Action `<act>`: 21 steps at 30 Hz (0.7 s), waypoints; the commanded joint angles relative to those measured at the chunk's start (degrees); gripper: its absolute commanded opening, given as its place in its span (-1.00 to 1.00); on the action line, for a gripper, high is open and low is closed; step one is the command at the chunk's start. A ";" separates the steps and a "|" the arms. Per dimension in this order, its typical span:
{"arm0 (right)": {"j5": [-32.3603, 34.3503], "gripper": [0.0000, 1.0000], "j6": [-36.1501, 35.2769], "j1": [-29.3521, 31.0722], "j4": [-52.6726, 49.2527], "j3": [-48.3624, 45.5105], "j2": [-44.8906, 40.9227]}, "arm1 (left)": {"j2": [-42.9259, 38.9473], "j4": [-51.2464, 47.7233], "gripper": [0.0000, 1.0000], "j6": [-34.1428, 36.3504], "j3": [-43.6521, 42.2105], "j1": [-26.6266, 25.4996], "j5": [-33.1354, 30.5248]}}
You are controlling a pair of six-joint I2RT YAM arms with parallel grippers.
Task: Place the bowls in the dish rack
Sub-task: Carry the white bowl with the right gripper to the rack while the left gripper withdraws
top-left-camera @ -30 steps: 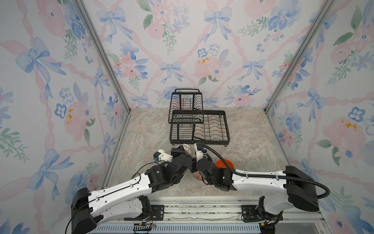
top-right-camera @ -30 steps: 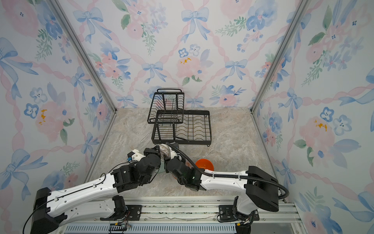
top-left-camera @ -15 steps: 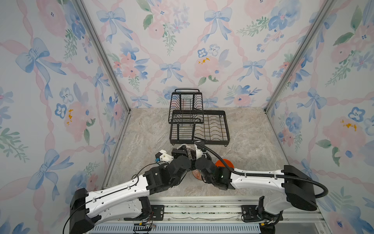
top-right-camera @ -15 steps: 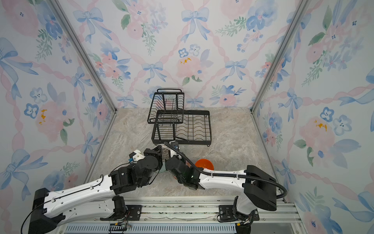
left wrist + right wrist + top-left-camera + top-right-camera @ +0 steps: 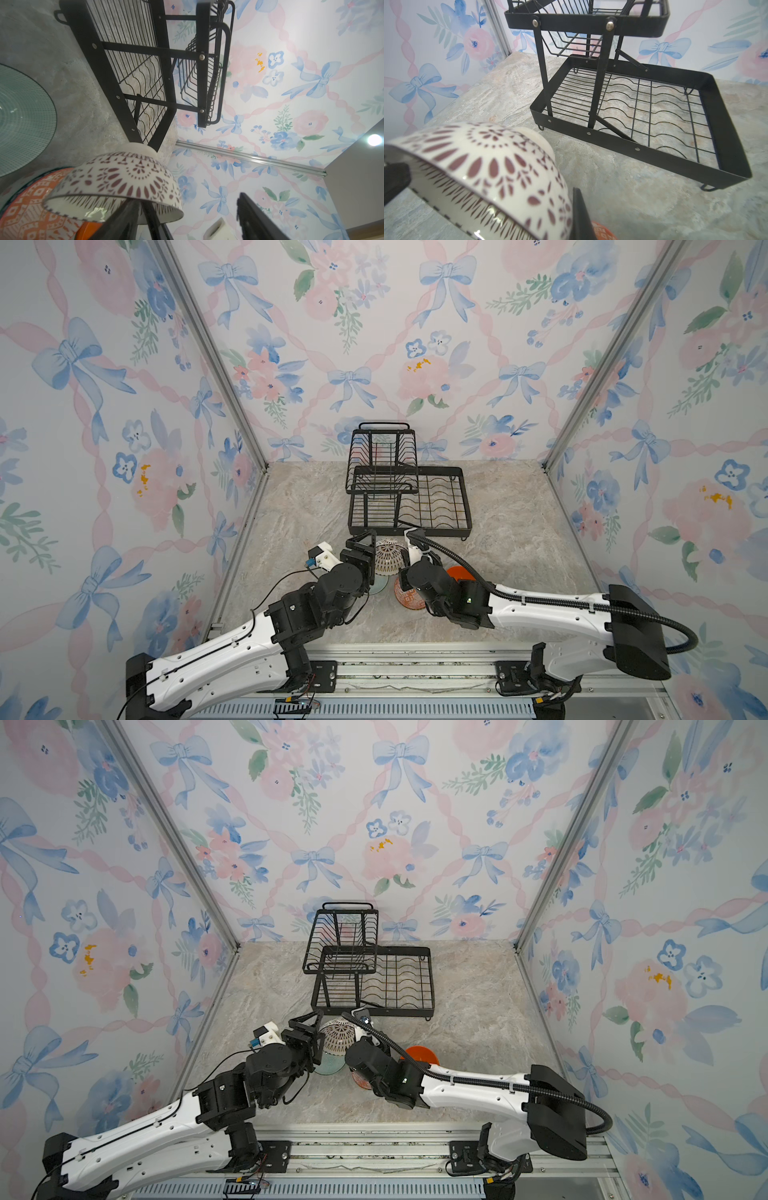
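Right gripper (image 5: pixel 402 565) is clamped tight on the rim of the white bowl with the brown lattice pattern (image 5: pixel 388 558). In the right wrist view one finger (image 5: pixel 580 216) sits on the outside of the bowl wall; the other is visible on the inside.

The bowl is tipped over, with its foot ring up and toward the black two-tier wire dish rack (image 5: pixel 409 497) and its mouth facing down and away from the rack. It sits just off the rack's near edge, outside the rack. It looks clear of the marble-look table (image 5: pixel 519 572) (underside not visible, so can't confirm).

Left gripper (image 5: pixel 189 198) has its jaws spread wide and holds nothing. One finger (image 5: pixel 124 218) lies at the lattice bowl's rim; can't tell if it touches. The other finger (image 5: pixel 255 218) stands well apart from the bowl, with wallpaper behind it.

In both top views the lattice bowl is between the two grippers.

The other visible bowls are all on the table, on that same near side of the rack and farther from it than the lattice bowl:
- orange-and-white geometric bowl (image 5: pixel 409 598), partly under the right wrist
- plain orange bowl (image 5: pixel 457 572), just beside the geometric one
- grey-green patterned bowl (image 5: pixel 379 585), partly under the left wrist
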 commanded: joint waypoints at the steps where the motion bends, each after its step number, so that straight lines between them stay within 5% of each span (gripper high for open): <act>1: 1.77 -1.00 -2.30 -0.92 -6.97 1.70 -4.07 | -1.05 -0.89 0.82 15.94 1.24 3.10 2.04; 3: 1.82 -1.00 -3.70 -1.67 -8.25 1.20 -5.77 | -0.18 -3.49 0.96 21.92 4.08 4.55 4.04; 10: 0.36 -1.00 -10.69 -8.56 -13.68 -2.35 -16.41 | 5.75 -9.30 0.96 50.70 10.58 6.12 6.04; 16: -7.28 -1.00 -17.32 -23.51 -16.06 -3.52 -24.35 | 14.68 -13.40 0.96 63.73 12.52 6.19 2.27; 21: -14.17 -1.00 -26.72 -34.48 -9.21 -1.46 -20.28 | 17.64 -13.40 0.96 71.18 10.33 6.85 -2.75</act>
